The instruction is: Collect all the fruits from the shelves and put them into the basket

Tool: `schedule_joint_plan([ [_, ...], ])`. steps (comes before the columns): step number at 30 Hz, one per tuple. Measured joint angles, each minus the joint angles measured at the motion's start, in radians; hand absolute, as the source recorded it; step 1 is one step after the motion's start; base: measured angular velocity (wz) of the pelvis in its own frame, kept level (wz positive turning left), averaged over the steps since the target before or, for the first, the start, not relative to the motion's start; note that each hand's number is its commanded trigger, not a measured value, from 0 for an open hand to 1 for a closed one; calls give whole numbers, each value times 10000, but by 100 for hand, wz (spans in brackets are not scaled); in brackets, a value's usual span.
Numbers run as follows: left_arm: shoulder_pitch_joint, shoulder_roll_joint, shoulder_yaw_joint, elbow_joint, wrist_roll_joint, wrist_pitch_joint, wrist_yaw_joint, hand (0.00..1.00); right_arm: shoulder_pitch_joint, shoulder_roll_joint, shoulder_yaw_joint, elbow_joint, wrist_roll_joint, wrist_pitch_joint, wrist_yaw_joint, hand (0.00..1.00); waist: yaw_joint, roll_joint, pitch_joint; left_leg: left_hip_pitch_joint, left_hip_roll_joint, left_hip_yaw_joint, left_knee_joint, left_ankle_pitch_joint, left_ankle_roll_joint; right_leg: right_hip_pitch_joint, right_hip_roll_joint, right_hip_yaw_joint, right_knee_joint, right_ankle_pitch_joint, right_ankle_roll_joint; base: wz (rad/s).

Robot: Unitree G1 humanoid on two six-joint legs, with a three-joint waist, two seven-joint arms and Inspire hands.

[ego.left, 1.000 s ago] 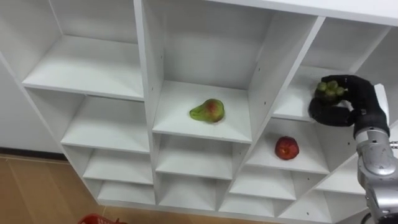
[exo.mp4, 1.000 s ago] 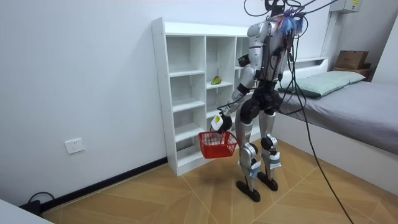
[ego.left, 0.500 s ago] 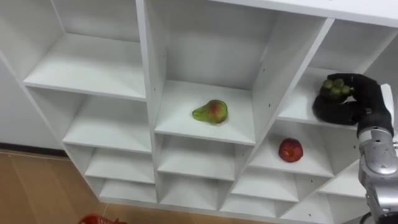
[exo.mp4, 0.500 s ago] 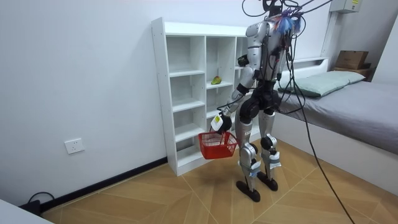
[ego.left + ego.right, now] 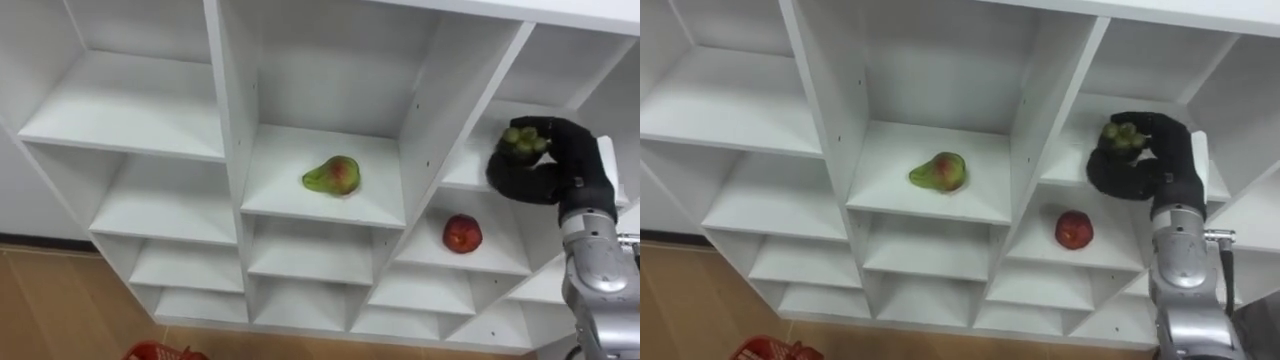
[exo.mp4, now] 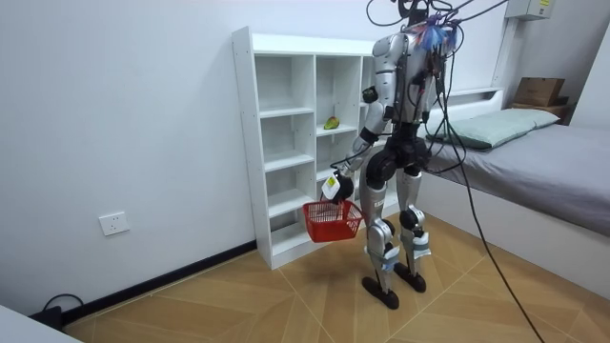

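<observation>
White closet (image 5: pixel 226 150); right robot hand (image 5: pixel 562 168) clutches small green grapes (image 5: pixel 524 140).

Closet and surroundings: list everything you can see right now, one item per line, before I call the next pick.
closet: one, white, against the wall in front of the robot
pear: one, green with a red blush, middle column shelf
red fruit: one, red, right column, on the shelf below the grapes
grapes: one bunch, green, right column, in the right hand
basket: one, red, hanging low beside the closet
bed: one, grey cover, to the right of the robot
pillow: one, pale green, on the bed
cardboard box: one, brown, past the pillow
wall socket: one, white, low on the wall
right hand: one, black, curled round the grapes
left hand: one, dark, holding the basket
</observation>
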Motion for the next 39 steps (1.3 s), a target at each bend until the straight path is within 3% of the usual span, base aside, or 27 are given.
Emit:
schedule_joint_plan([
  [5,-8,-10,-8,1,-203,-280,10,100,694,258,443,-1038,-193,-243,238,100,-52,127,-63,-92,22,156,-4,-1,3,-47,4,25,21,6,1,-9],
  [8,-19,-77,-91,3,-375,-488,13,100,838,285,719,-1200,-158,-409,442,100,-97,224,-53,-86,38,202,10,0,3,-46,16,112,27,44,-4,-4],
  [13,-27,-117,-497,20,-1068,-657,134,100,1152,725,779,-1694,384,-453,495,100,-111,436,-4,-163,85,316,3,1,4,-229,70,392,186,57,-6,-6],
  [17,-40,-224,-684,53,-1203,-734,131,100,1539,1034,813,-2322,551,-480,643,100,-283,580,-36,-283,104,352,42,6,-5,-419,82,343,191,71,-25,-4],
  [23,-270,-243,-863,53,-1268,-754,151,100,1902,1295,1020,-2745,559,-621,642,100,-382,601,-37,-327,140,500,-83,7,-10,-562,106,406,198,71,-25,-7],
  [25,-406,-199,-1127,85,-1468,-769,168,100,1921,1449,1153,-2746,560,-738,651,100,-569,609,-39,-375,132,540,-85,8,-9,-671,111,606,190,71,-25,-8],
  [32,-847,-198,-1405,642,-1534,-1004,212,100,1989,1456,1189,-2664,612,-1075,1001,100,-617,622,-38,-365,143,710,-152,7,-9,-808,149,1069,189,71,-25,-9],
  [39,-863,-196,-1432,727,-1530,-987,151,100,2061,1461,1211,-2691,611,-1110,1119,100,-803,617,-35,-385,134,696,-181,4,-3,-791,134,979,189,72,-23,0],
])
